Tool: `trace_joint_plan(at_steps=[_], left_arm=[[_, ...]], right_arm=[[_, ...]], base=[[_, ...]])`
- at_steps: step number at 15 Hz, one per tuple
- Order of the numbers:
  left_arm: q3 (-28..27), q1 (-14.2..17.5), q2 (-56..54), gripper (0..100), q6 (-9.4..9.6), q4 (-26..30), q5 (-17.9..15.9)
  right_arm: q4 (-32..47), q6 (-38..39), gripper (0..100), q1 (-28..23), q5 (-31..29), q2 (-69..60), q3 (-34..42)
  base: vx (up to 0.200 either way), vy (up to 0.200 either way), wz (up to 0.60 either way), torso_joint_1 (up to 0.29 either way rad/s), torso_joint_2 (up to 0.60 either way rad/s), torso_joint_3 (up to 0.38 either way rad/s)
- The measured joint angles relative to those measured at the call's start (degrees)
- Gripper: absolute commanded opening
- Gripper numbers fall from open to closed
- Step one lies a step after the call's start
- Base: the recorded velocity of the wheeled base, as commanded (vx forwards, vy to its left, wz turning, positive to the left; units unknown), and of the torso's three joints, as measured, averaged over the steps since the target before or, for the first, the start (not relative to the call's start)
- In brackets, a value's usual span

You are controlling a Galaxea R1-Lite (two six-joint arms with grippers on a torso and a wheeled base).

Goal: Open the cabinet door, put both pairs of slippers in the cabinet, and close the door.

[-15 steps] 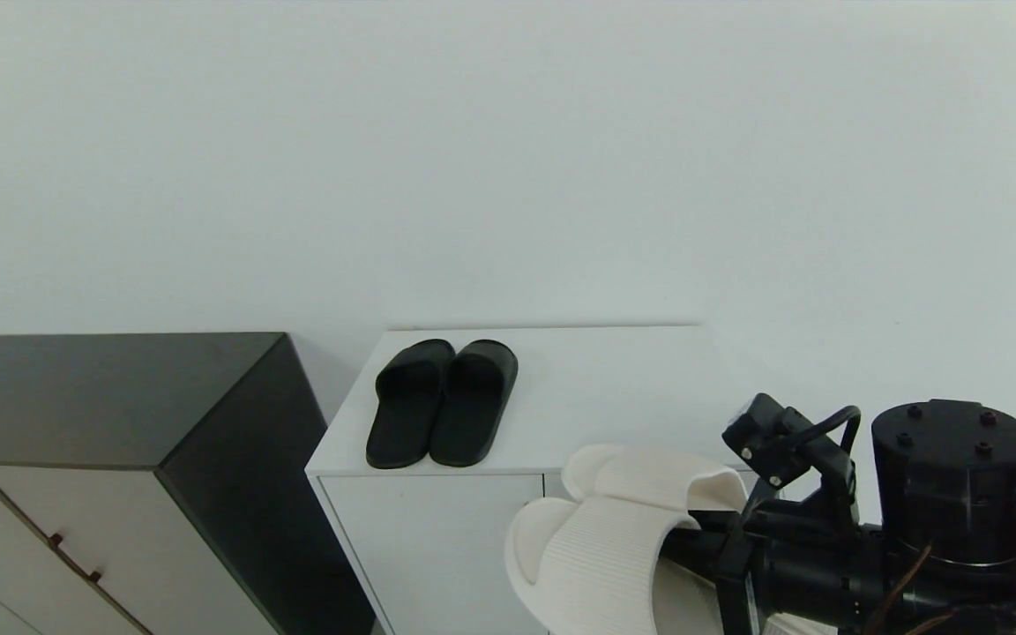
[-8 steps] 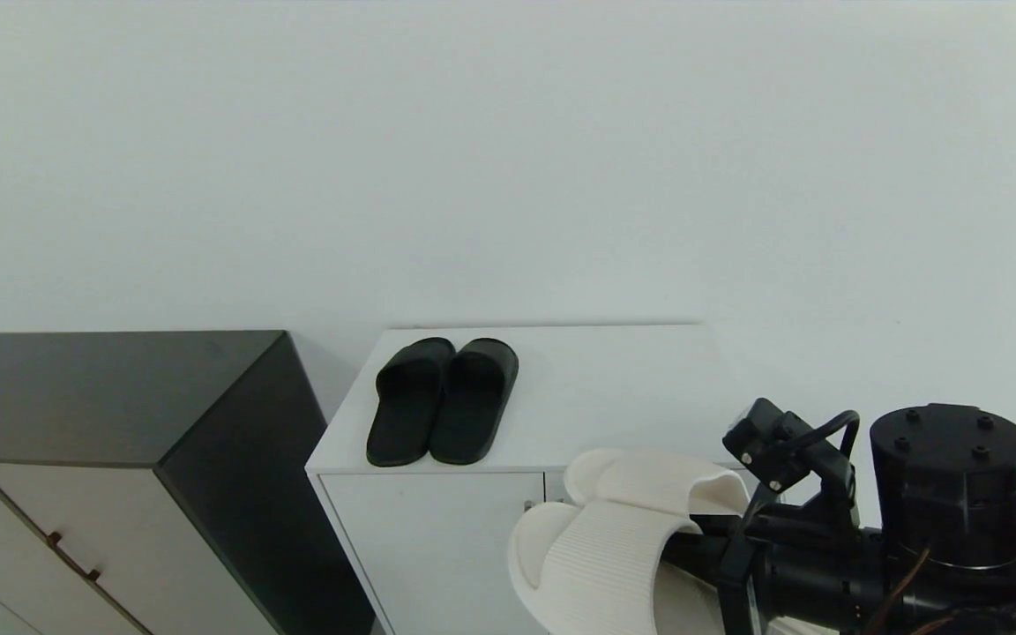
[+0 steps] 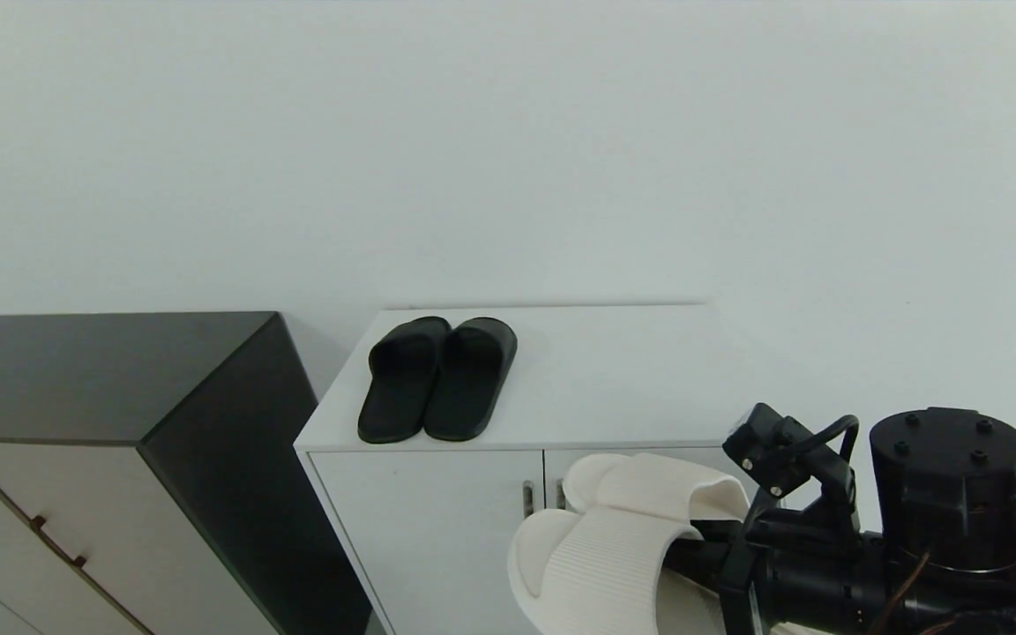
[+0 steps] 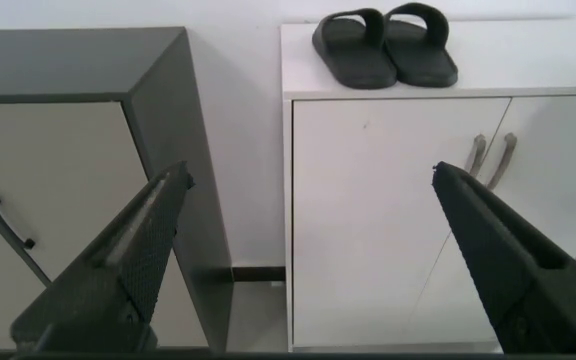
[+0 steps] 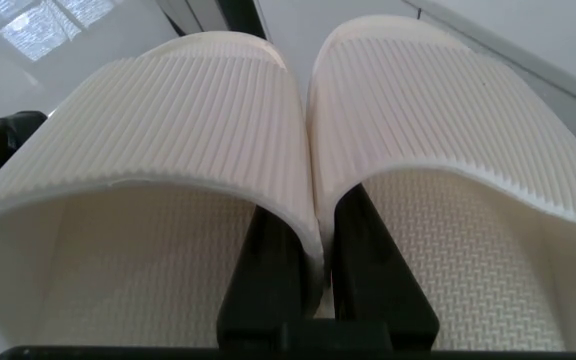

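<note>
White wall backs a white cabinet (image 3: 437, 538) whose two doors are closed, their handles (image 4: 491, 158) side by side at the middle seam. The right gripper (image 5: 318, 285) is clamped on the white slippers (image 3: 614, 538): one finger sits inside each slipper, and together they pinch the two inner strap walls. The right arm lies roughly level in front of the right door and extends toward the robot's left. The white slippers' long axis follows the arm, rounded ends to the left. The left gripper (image 4: 310, 172) is spread wide, holds nothing, and faces the cabinet front. The black slippers (image 3: 437, 379) lie together on the cabinet top, left part, straps toward the wall, heels at the front edge. A dark dresser (image 3: 208, 441) stands just left.
</note>
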Motion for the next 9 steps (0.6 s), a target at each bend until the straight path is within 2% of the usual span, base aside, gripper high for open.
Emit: trace_joint_plan(at_steps=[4, 9], left_arm=[[0.0, 0.0, 0.0, 100, 0.05, 0.0, 0.0], [0.0, 0.0, 0.0, 100, 0.18, 0.2, -0.1]], right_arm=[[0.0, -1.8, 0, 0.0, 0.1, 0.0, 0.4], [0.0, -1.9, 0, 0.1, 0.2, 0.0, 0.8]], base=[[0.0, 0.0, 0.0, -0.169, 0.4, 0.218], [0.0, 0.0, 0.0, -0.227, 0.54, 0.307]])
